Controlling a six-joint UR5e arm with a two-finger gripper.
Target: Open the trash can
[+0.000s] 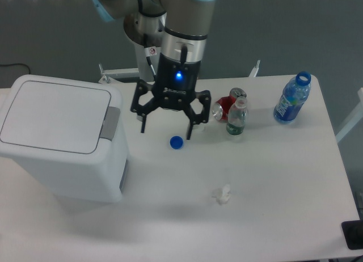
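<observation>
Nearest to us, a small crumpled scrap of white paper (pixel 222 195) lies on the white table (pixel 272 177), well apart from everything else. To the left of it stands the trash can (pixel 62 140), a big white bin with rounded corners that fills the left side of the table; we see its flat lid (pixel 54 115) down and closed, with the grey latch (pixel 110 123) on the lid's right edge.

Further back, a blue bottle cap (pixel 176 142) rests on the table just right of the bin. Above it hangs the gripper (pixel 165 129), its two black fingers spread wide with nothing between them, a blue light glowing on the body above. It is near the latch but not touching the bin.

To the right of the gripper we find a small clear bottle (pixel 236 117) standing upright, with a red can (pixel 227 106) lying just behind it. Farther right stands a blue bottle (pixel 292 98), capped, near the table's far edge.
</observation>
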